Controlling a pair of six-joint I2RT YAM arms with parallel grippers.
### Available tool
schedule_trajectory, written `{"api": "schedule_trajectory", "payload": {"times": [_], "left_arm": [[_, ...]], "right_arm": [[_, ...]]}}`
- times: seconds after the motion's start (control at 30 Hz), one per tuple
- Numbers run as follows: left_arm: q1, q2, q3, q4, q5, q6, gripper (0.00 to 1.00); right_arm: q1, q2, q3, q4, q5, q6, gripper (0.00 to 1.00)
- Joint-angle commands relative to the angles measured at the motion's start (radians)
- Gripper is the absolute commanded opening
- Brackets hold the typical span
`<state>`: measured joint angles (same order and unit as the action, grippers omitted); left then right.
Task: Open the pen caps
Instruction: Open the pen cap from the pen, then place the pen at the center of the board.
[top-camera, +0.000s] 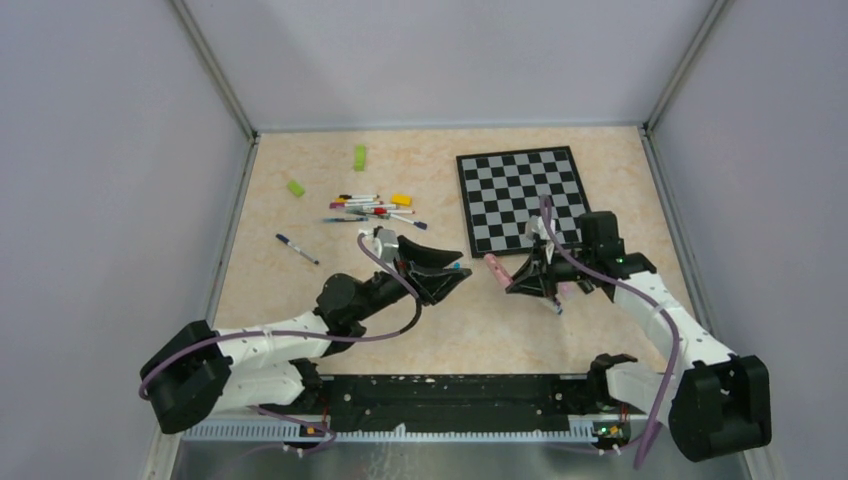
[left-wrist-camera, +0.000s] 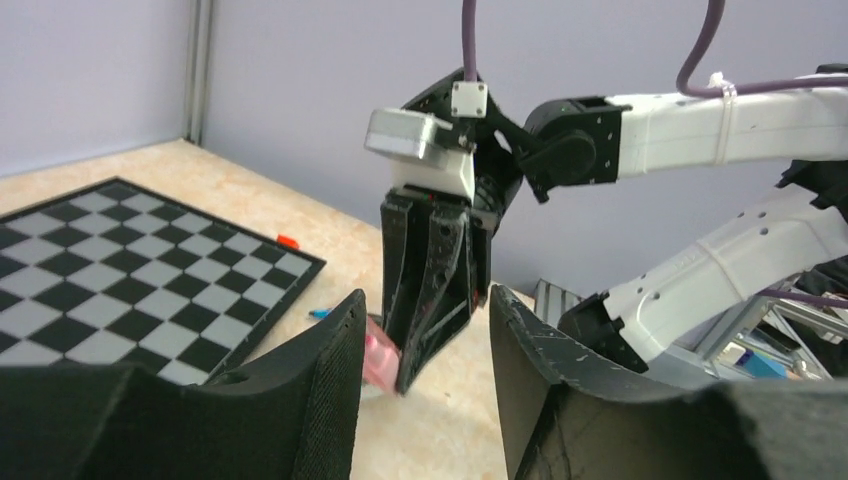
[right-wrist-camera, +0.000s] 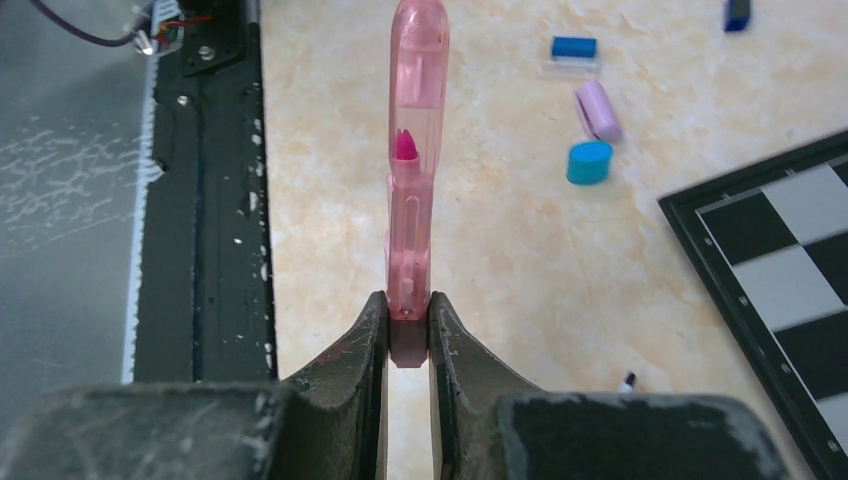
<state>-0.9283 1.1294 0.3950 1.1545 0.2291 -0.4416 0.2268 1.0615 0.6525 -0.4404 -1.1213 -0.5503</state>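
My right gripper (right-wrist-camera: 408, 320) is shut on the tail end of a pink pen (right-wrist-camera: 410, 235). The pen's clear pink cap (right-wrist-camera: 418, 60) is on and points away from the fingers. From above, the right gripper (top-camera: 512, 284) holds the pink pen (top-camera: 493, 266) pointing toward my left gripper (top-camera: 458, 272), which is open a short way to its left. In the left wrist view the left gripper (left-wrist-camera: 425, 335) is open and empty. The pink pen (left-wrist-camera: 380, 360) sits just beside its left finger (left-wrist-camera: 325, 390), partly hidden. More pens (top-camera: 370, 208) lie in a pile at the back left.
Loose caps lie on the table: blue (right-wrist-camera: 574, 47), purple (right-wrist-camera: 598, 110), cyan (right-wrist-camera: 590, 163). The chessboard (top-camera: 520, 197) lies at the back right. Green blocks (top-camera: 359, 157) (top-camera: 296, 188), a yellow block (top-camera: 401, 199) and a lone pen (top-camera: 296, 249) are at the left.
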Motion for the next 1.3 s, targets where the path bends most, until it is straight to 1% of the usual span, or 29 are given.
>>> {"api": "schedule_trajectory", "payload": {"times": [0.0, 0.07, 0.17, 0.23, 0.3, 0.37, 0.43, 0.53, 0.63, 0.8, 1.07, 1.27], "left_arm": [[0.000, -0.109, -0.050, -0.056, -0.037, 0.029, 0.56], [0.001, -0.190, -0.067, -0.154, -0.098, 0.056, 0.63], [0.004, -0.318, -0.079, -0.365, -0.208, 0.059, 0.72], [0.006, -0.416, -0.096, -0.498, -0.272, 0.057, 0.80], [0.006, -0.512, -0.126, -0.598, -0.294, 0.043, 0.85], [0.006, -0.607, -0.169, -0.666, -0.305, 0.017, 0.87], [0.006, -0.697, -0.210, -0.719, -0.316, -0.020, 0.87], [0.006, -0.813, -0.278, -0.750, -0.335, -0.080, 0.89], [0.006, -0.891, -0.317, -0.767, -0.360, -0.096, 0.92], [0.006, -0.898, -0.298, -0.827, -0.364, -0.070, 0.94], [0.006, -0.891, -0.286, -0.885, -0.354, -0.069, 0.94], [0.006, -0.895, -0.283, -0.890, -0.358, -0.069, 0.95]], "right_arm": [[-0.080, -0.036, 0.033, -0.076, 0.068, -0.099, 0.00], [-0.132, -0.049, 0.040, -0.109, 0.113, -0.131, 0.00], [-0.186, -0.046, 0.065, -0.170, 0.201, -0.182, 0.00], [-0.196, -0.031, 0.097, -0.222, 0.301, -0.217, 0.00], [-0.206, -0.011, 0.137, -0.284, 0.405, -0.249, 0.00], [-0.222, 0.013, 0.175, -0.354, 0.488, -0.284, 0.00], [-0.289, 0.029, 0.201, -0.409, 0.567, -0.320, 0.00], [-0.394, 0.034, 0.218, -0.440, 0.629, -0.377, 0.00], [-0.475, 0.045, 0.220, -0.440, 0.688, -0.423, 0.00], [-0.537, 0.109, 0.214, -0.399, 0.767, -0.438, 0.00], [-0.540, 0.222, 0.154, -0.233, 0.894, -0.379, 0.00], [-0.540, 0.320, 0.169, -0.165, 0.925, -0.351, 0.02]]}}
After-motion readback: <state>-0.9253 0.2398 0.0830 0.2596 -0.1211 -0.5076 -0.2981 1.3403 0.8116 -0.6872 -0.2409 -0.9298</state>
